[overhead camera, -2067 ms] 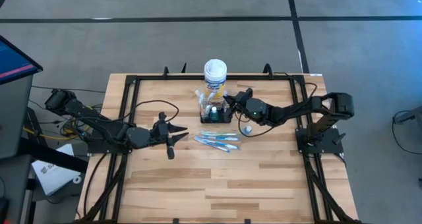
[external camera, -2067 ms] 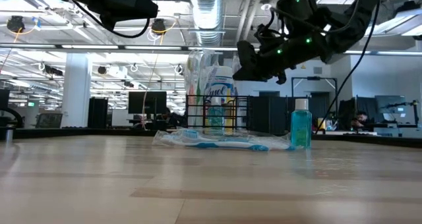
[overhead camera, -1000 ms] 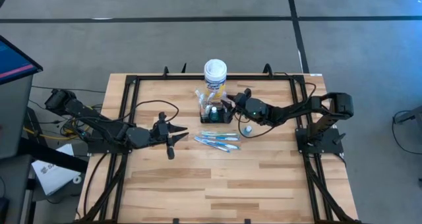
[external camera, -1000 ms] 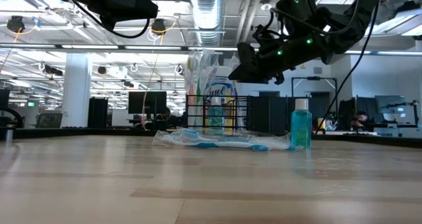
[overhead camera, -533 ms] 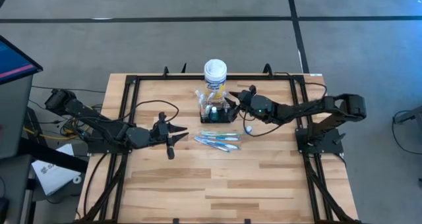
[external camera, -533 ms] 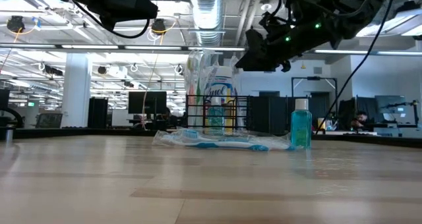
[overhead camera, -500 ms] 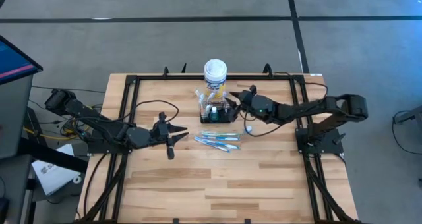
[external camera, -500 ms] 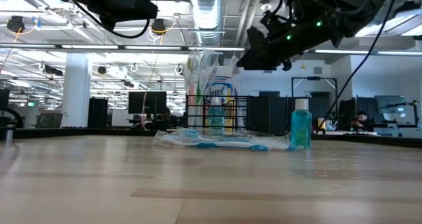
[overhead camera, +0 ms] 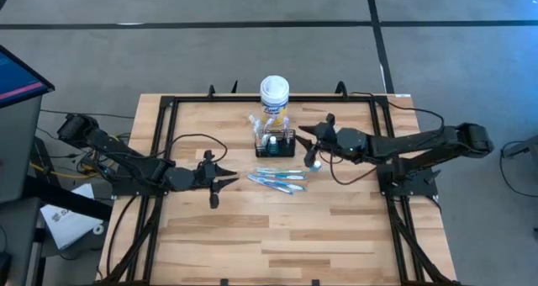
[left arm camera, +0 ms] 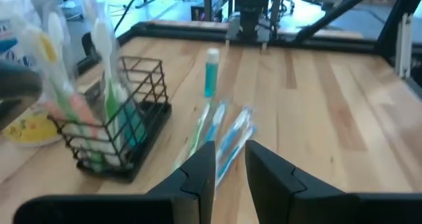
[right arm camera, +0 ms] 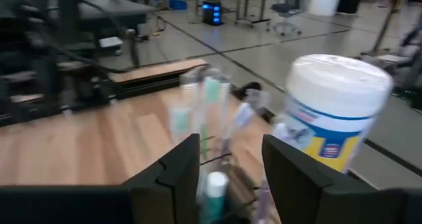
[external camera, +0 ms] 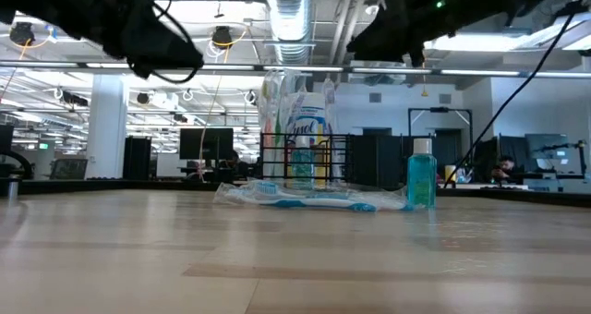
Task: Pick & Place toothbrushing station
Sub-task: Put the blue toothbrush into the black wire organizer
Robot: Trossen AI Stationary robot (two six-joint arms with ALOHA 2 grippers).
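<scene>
Toothbrushing station (overhead camera: 276, 142): upright, toothbrushes inside; right gripper (overhead camera: 304, 134) has risen clear beside it, fingers parted, empty — a placement apparently finished.

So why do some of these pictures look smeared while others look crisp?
Right wrist view: the white-lidded yellow canister and the toothbrushes in the black wire-mesh caddy are smeared. Left wrist view: slightly soft. High view: sharp and evenly lit. Low view: bright ceiling lights leave both arms as dark silhouettes.

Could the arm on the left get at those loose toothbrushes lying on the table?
Probably yes: the left pincer faces the toothbrushes with only bare table between them.
</scene>
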